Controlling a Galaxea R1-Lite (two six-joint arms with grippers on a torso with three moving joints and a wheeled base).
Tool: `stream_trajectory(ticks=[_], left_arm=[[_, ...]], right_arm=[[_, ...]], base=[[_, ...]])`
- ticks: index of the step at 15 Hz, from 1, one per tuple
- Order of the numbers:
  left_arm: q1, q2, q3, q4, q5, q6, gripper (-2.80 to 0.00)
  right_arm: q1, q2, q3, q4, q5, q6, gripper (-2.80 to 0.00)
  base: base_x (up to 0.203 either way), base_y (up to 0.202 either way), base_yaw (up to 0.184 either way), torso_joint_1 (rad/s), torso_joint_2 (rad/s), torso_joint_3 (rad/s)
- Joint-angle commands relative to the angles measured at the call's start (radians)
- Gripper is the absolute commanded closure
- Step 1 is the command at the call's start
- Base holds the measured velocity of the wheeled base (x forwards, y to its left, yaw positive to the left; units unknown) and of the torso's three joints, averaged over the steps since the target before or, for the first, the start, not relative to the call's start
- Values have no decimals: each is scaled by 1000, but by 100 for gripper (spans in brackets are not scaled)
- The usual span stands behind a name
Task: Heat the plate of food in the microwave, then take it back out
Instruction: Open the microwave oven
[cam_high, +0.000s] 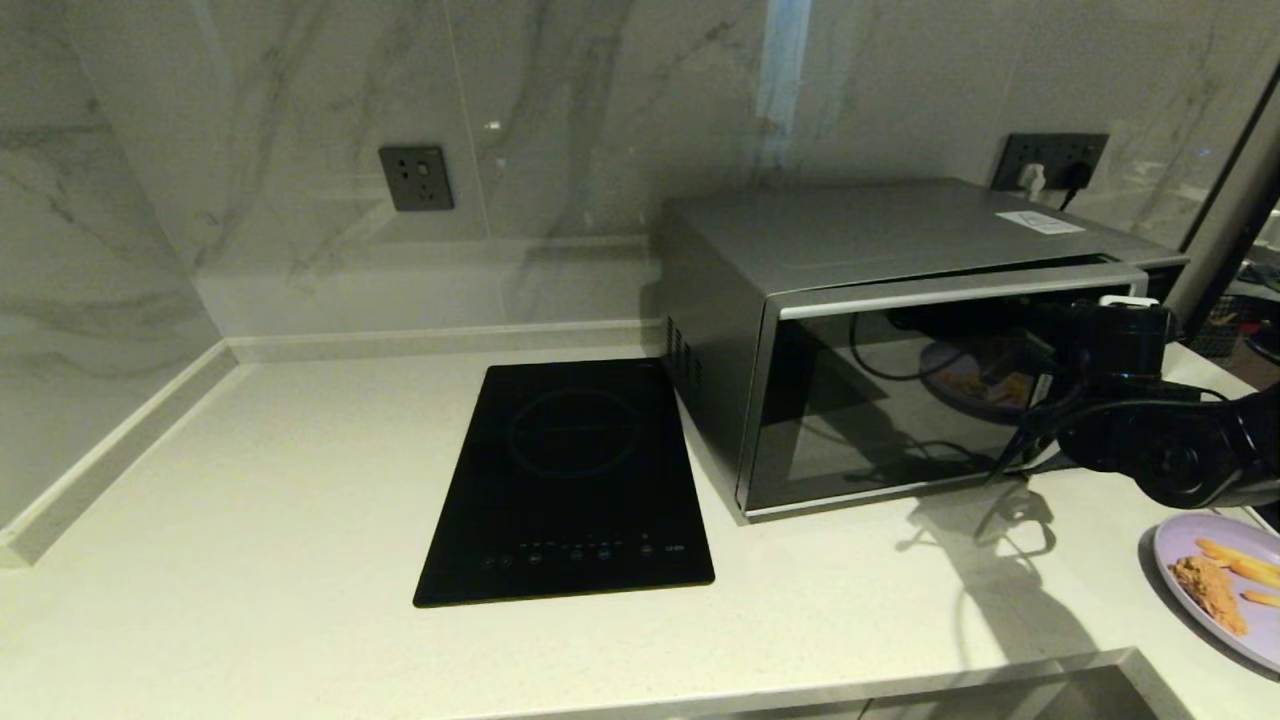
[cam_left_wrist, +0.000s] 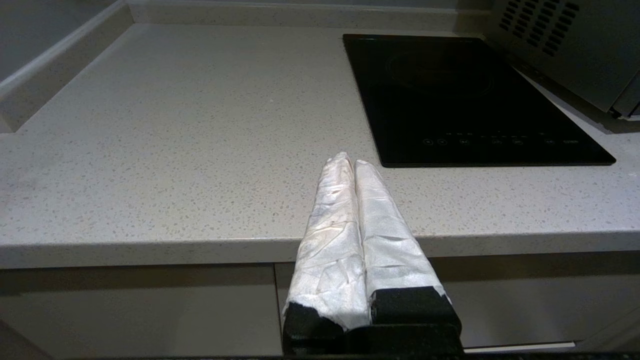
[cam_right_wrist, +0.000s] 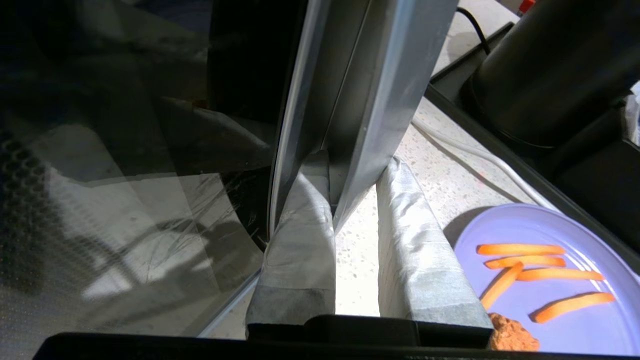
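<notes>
Right hand (cam_right_wrist: 355, 170) straddles the door's free edge on the microwave (cam_high: 900, 330), fingers either side, door slightly ajar. Plate (cam_high: 1215, 585) sits on the worktop (cam_high: 300, 500) just beside that hand. Left hand (cam_left_wrist: 348, 162) closed, empty, at the worktop's front edge.

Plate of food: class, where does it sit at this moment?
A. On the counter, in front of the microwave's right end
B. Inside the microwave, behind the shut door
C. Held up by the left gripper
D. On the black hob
A. The plate of food rests on the counter near the microwave, whose door edge sits between the fingers of the right gripper.
</notes>
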Motion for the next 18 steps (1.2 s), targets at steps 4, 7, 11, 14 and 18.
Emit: stream_trajectory(ticks=[4,7,11,14,18], left_arm=[[-2,1,0,0,1,-1,0],[-2,1,0,0,1,-2,0],[-2,1,0,0,1,-1,0],[-2,1,0,0,1,-1,0],[-2,1,0,0,1,-1,0]], right_arm=[[26,-59,88,-35,-6,-8,0],[51,-75,119,-52,-2,-8,0],[68,-105,146,-53,-2,-10,0],[80,-132,190,-53,-1,-8,0],[135,-168,259,-53,21,-8,0]], base=[[0,0,0,0,0,0],[0,0,0,0,0,0],[0,0,0,0,0,0],[0,0,0,0,0,0],[0,0,0,0,0,0]])
